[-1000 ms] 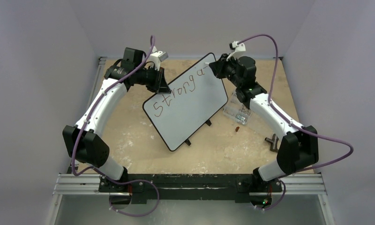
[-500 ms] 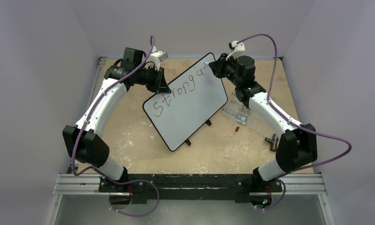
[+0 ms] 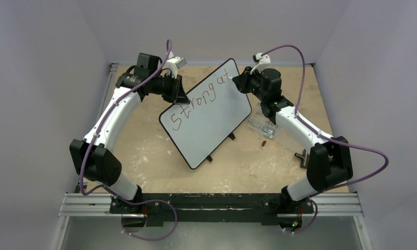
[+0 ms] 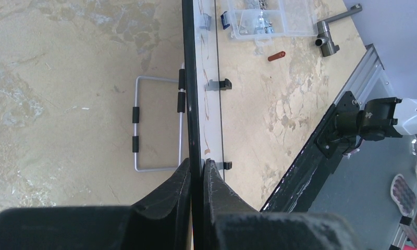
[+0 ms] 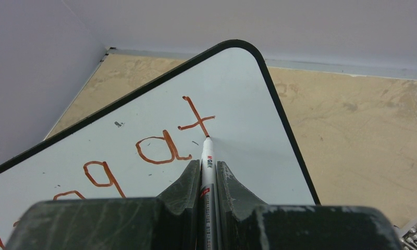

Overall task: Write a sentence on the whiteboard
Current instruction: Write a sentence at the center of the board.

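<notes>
We've got the whiteboard (image 3: 211, 125) sitting diagonally in the middle of the top view on the desk (image 3: 159, 156). The sentence (image 3: 198, 101) runs along its upper-left edge and reads something like "Strong at". Our left fingers (image 4: 180, 182) are clamped on the board's black rim. Our right fingers (image 5: 188, 182) are squeezed tight round the marker (image 5: 207, 161), its tip touching the board right under the "t"

A robot lab; plain walls (image 3: 39, 78) enclose a scuffed table (image 3: 144, 153).
</notes>
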`<move>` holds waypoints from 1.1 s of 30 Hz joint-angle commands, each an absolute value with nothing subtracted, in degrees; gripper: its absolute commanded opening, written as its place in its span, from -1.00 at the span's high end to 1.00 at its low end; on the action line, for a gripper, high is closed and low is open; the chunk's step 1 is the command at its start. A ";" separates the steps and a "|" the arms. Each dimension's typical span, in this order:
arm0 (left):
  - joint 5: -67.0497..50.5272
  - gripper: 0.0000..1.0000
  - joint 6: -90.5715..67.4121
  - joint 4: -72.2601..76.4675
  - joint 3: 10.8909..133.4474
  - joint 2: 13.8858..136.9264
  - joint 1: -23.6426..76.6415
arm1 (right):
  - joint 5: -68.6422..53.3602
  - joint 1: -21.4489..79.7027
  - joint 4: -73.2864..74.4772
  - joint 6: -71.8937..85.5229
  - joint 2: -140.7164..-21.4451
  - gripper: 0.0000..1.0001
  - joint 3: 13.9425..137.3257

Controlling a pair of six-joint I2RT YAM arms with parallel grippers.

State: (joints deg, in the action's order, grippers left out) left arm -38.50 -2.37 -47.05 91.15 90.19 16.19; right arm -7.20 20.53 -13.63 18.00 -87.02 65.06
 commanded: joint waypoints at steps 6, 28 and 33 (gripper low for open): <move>-39.06 1.00 1.45 -42.61 92.02 87.02 16.26 | -8.18 20.52 -15.73 18.65 -86.40 1.00 62.62; -38.93 1.00 1.41 -42.62 92.00 87.36 16.26 | -1.91 20.49 -12.40 16.88 -85.94 1.00 64.62; -39.00 1.00 1.39 -42.59 92.02 87.53 16.26 | -1.41 20.52 -11.92 16.46 -86.85 1.00 67.04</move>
State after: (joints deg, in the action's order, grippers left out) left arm -38.20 -2.76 -47.27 91.15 90.19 16.14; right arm -2.68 20.45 -12.36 17.52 -86.63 62.92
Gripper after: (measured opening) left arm 0.069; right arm 0.090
